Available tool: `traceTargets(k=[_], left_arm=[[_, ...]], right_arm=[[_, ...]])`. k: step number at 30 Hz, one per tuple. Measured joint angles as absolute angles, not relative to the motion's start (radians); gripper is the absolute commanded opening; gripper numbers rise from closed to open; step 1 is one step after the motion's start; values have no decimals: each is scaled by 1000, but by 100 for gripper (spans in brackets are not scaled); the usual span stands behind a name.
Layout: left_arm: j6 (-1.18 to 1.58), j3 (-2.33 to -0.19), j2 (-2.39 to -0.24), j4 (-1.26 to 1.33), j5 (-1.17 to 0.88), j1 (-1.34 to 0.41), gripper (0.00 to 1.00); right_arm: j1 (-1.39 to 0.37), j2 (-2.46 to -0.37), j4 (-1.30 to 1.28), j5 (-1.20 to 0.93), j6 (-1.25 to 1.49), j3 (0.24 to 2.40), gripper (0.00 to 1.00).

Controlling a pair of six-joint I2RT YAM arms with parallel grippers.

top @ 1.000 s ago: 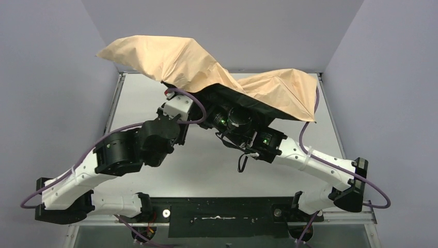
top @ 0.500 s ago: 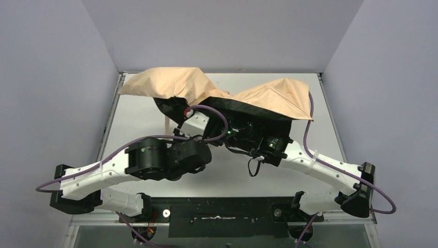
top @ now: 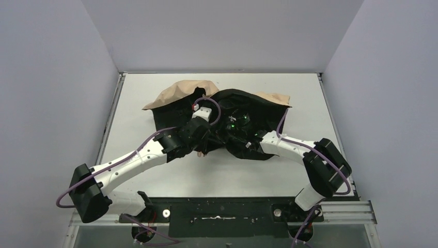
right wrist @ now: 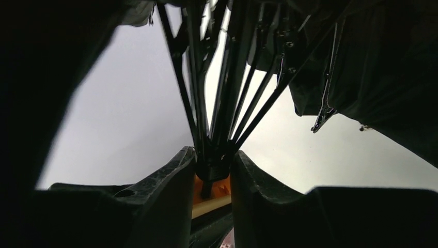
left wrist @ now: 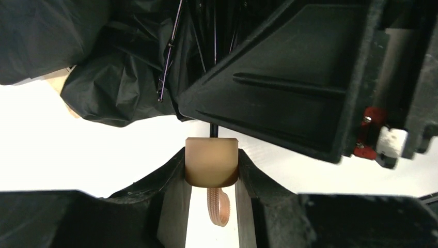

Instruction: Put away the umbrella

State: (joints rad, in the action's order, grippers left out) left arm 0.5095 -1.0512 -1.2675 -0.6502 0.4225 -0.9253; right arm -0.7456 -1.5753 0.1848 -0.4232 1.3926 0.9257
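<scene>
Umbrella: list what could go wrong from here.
1. The left gripper pinches only the small handle; it may slip out under pull.
2. The right gripper clamps the hub beneath splayed ribs; forcing it could bend one.
3. Loose canopy sprawls on the table and may snag during folding.

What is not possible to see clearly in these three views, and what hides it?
- Top view: the left tool and right tool tips, buried in the umbrella folds.
- Left wrist view: the shaft above the handle, behind a black housing.
- Right wrist view: the orange part under the rib hub, too dark to name.
- All views: any closure strap, not found.
</scene>
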Motion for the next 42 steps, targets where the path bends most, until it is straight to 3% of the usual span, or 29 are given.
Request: traceTargets(k=[4, 8, 16, 17, 20, 23, 25, 31, 37, 42], left_arm=[[451, -1042, -1320, -578, 387, -855, 0], [413, -1016, -1348, -526, 384, -788, 0], [405, -952, -1398, -443, 366, -763, 0], [406, -942, -1401, -434, 360, -762, 5], [411, -913, -1414, -405, 318, -750, 49], [415, -890, -1412, -380, 276, -740, 87], [425, -865, -1393, -368, 244, -738, 92], [477, -789, -1171, -447, 161, -759, 92], [476, -790, -874, -599, 169, -934, 69], [394, -904, -873, -721, 209, -976, 54]], right_arm=[[-719, -1583, 197, -417, 1355, 912, 47], [-700, -1545, 154, -397, 1319, 838, 67], [-695, -1241, -81, -220, 1204, 723, 69], [-694, -1190, -119, -183, 1179, 722, 69], [-693, -1049, -214, -56, 1109, 718, 69], [-693, -895, -277, 83, 1031, 686, 71], [-692, -813, -316, 148, 968, 672, 76], [-686, -749, -445, 250, 749, 759, 79], [-680, -842, -513, 281, 599, 891, 79], [-667, -993, -597, 300, 505, 1023, 68]])
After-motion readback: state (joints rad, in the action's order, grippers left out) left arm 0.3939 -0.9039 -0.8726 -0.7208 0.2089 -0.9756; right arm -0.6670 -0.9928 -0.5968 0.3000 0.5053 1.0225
